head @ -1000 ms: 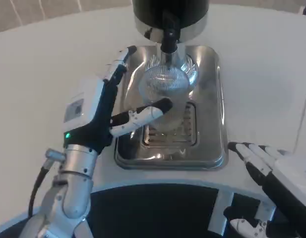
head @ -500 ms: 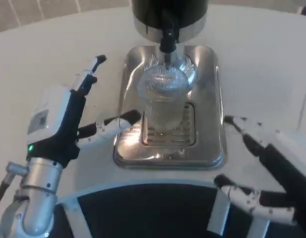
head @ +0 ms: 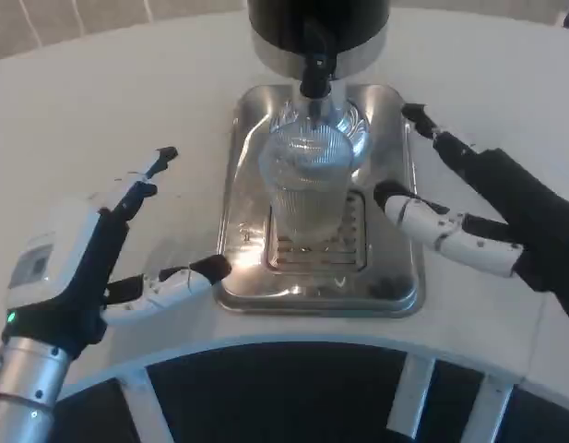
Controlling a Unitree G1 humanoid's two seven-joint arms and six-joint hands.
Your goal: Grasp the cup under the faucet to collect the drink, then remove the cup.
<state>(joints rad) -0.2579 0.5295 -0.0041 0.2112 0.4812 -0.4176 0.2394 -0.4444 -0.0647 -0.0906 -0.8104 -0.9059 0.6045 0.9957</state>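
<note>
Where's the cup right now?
In the head view the cup stands upright on the steel drip tray, directly under the faucet, with the open right hand just to its right, not touching.

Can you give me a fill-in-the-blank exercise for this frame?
1. The clear cup stands on the metal ____, under the black faucet.
2. The hand nearer the cup is the ____ hand.
3. The left hand, up above the white table, holds ____.
4. The tray's slotted grate lies beneath the ____.

Missing words: tray; right; nothing; cup
</note>
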